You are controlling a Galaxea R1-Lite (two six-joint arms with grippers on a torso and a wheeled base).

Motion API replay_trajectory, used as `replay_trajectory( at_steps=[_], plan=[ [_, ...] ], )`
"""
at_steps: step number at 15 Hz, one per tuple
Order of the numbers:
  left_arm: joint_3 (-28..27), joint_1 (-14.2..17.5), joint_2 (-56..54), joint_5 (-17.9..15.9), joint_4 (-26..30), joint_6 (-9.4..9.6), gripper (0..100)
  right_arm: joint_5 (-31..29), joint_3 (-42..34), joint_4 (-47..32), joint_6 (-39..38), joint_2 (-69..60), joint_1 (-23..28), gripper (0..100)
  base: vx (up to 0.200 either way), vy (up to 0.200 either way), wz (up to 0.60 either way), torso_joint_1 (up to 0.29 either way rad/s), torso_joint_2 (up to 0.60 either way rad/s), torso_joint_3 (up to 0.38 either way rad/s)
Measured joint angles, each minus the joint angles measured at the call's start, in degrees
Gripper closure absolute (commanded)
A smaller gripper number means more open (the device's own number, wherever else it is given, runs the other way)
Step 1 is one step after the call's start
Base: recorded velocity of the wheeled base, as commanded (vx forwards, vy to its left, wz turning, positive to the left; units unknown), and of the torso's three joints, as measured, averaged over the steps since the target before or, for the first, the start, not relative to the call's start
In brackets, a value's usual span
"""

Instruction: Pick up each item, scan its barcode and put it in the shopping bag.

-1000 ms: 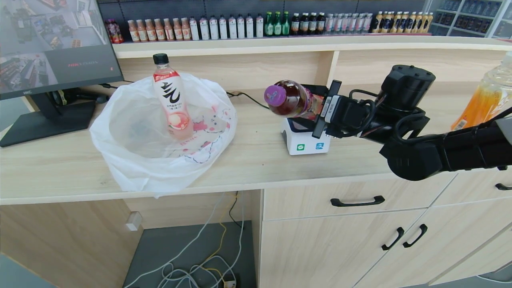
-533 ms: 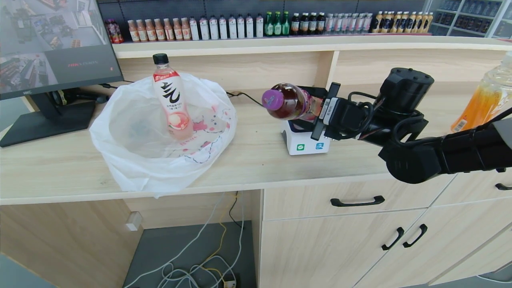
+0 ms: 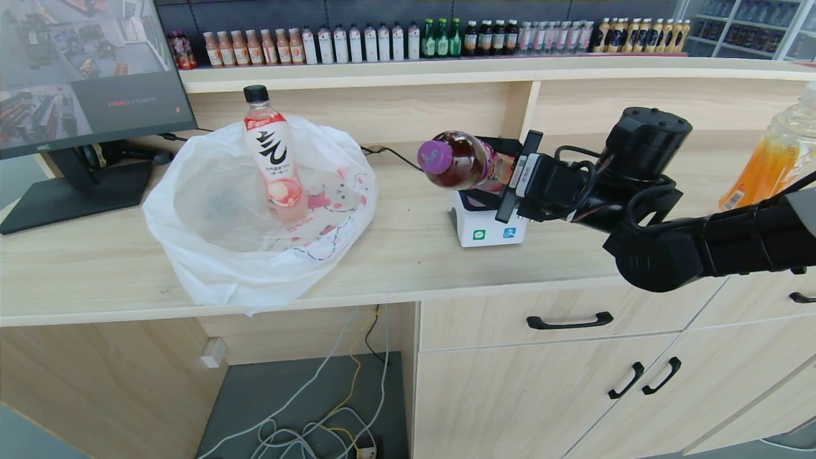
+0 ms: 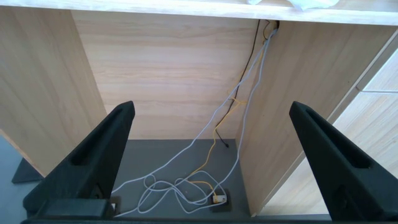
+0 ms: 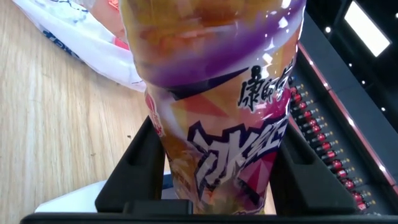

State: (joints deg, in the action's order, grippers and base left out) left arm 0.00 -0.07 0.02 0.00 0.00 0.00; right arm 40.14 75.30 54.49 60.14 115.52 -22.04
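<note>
**A:** What is the right gripper [image 3: 505, 173] doing?

**B:** Its fingers are clamped on the body of the purple-capped bottle [image 3: 460, 160]. The right wrist view shows one on each side of the label, pressing the wrap.

**A:** Why is the bottle on its side?

**B:** It's held roughly level, cap pointing toward the robot's left, just above the scanner [image 3: 488, 224]. I'd judge that turns the label down to the scanner's window so the barcode can be read. I can't make out the barcode itself.

**A:** So it's the scan step?

**B:** It looks that way. The bottle is in the air, not touching the scanner and well apart from the shopping bag [image 3: 210, 280].

**A:** And the bag?

**B:** It sits on the tabletop [image 3: 408, 261] to the robot's left with its mouth spread wide, which makes for an easy drop. A pink bottle [image 3: 275, 159] stands upright inside it, so one item seems done.

**A:** The left gripper [image 4: 211, 124]?

**B:** Its fingers are spread and empty. It hangs below the tabletop's edge, facing the cables under the counter, and seems parked out of the way.

**A:** Anything else waiting?

**B:** An orange bottle [image 3: 765, 162] at the far right is probably the next item.
</note>
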Motion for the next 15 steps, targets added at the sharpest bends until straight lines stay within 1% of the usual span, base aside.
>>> replay_trajectory(
  at_steps=[6,13,15],
  plan=[
    [0.0,0.0,0.0,0.0,0.0,0.0,0,0.0,0.5,0.0,-1.0,-0.2,0.0,100,0.0,0.0,0.0,0.0,0.0,0.0],
    [0.0,0.0,0.0,0.0,0.0,0.0,0,-0.4,2.9,2.0,-7.3,-1.5,-0.5,100,0.0,0.0,0.0,0.0,0.0,0.0],
    [0.0,0.0,0.0,0.0,0.0,0.0,0,-0.7,2.7,2.8,-10.5,-2.6,-0.5,100,0.0,0.0,0.0,0.0,0.0,0.0]
  ],
)
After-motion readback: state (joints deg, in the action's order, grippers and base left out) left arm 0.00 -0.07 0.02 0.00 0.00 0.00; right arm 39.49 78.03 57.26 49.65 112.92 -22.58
